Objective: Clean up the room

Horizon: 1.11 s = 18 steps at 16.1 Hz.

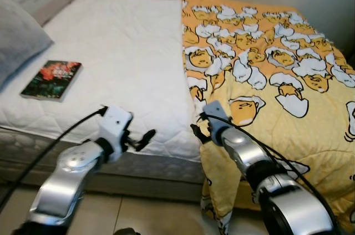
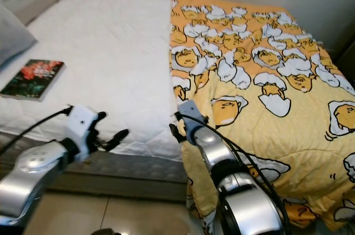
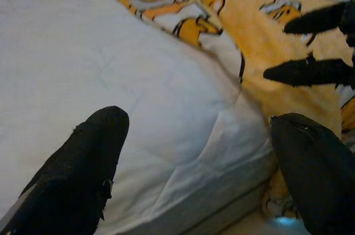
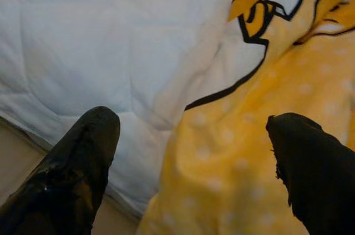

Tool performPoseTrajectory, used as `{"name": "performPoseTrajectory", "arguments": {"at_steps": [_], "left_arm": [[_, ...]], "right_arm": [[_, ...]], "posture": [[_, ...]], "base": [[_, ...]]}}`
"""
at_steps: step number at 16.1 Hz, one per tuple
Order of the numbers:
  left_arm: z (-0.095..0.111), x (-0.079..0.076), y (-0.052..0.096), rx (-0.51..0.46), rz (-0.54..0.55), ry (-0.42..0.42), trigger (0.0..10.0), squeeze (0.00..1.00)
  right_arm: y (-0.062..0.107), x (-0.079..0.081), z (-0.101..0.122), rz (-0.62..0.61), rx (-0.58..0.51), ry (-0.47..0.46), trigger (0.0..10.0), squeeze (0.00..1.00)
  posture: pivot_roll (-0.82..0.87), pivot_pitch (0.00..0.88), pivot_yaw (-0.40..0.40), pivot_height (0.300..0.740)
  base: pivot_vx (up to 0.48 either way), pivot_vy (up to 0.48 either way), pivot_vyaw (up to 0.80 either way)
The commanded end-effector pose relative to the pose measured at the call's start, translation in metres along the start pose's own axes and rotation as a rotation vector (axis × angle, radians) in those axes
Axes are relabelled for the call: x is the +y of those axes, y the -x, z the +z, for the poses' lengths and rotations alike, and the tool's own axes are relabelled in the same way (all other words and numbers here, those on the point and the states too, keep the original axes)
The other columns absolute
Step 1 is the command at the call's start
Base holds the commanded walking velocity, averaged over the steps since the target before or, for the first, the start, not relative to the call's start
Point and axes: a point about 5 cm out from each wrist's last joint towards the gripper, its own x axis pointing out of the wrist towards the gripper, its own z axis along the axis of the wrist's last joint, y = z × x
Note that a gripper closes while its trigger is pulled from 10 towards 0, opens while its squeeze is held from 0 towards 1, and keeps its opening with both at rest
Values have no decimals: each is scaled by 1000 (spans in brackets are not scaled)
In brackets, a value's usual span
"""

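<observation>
So the robot's standing at the side of the bed [image 1: 127, 41], which has a white quilted mattress cover. A yellow blanket [image 1: 266, 74] with a cartoon egg print covers the right half, and its near edge hangs over the side down toward the floor [image 1: 138, 213]. The right hand [image 1: 201, 131] is just beside the blanket's edge, right where yellow meets white; the right wrist view shows its two black fingers [image 4: 77, 163] spread apart with that edge between them, not gripping anything. The left hand [image 1: 141, 139] hovers at the mattress edge just to the left, released too, fingers wide apart in the left wrist view (you can even see the other hand's fingertips across from it). A book [image 1: 51, 80] with a dark red and green cover lies flat on the left side of the bed, near a grey pillow [image 1: 19, 38], well apart from both hands
</observation>
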Motion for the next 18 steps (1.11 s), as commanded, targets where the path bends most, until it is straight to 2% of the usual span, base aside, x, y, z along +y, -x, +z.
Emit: {"name": "performPoseTrajectory", "arguments": {"at_steps": [1,2,4,8,9,10,13,14,18], "left_arm": [[3,-6,8,9,-34,-9,10000,227],[6,-10,17,11,-48,-18,10000,224],[12,-16,30,20,-91,-40,10000,231],[25,-21,39,20,-113,-68,10000,227],[32,-27,44,16,-124,-66,10000,227],[34,-30,46,17,-134,-63,10000,231],[35,-36,50,23,-150,-62,10000,231],[36,-37,53,29,-151,-60,10000,231],[36,-40,56,45,-140,-43,10000,231]], "right_arm": [[-1,-1,-4,-17,19,36,10000,0],[-1,-2,-5,-33,23,47,10000,0],[-1,-5,-4,-45,16,-2,10000,0],[-1,-11,-1,-66,-6,78,10000,0],[0,-15,-2,-84,-10,201,4157,0],[1,-18,-2,-96,-3,228,196,0],[1,-22,0,-120,-2,252,0,0],[1,-24,2,-133,-5,296,0,0],[2,-32,10,-183,-23,353,0,0]], "posture": [[160,110,-118,740],[178,148,-112,740],[202,199,-106,740],[240,283,-110,740],[253,298,-110,740],[256,303,-113,740],[270,319,-117,740],[276,323,-126,740],[267,319,-137,740]], "base": [[0,0,0],[0,0,0],[0,0,0],[0,0,0],[0,0,0],[0,0,0],[0,0,0],[0,0,0],[0,0,0]]}}
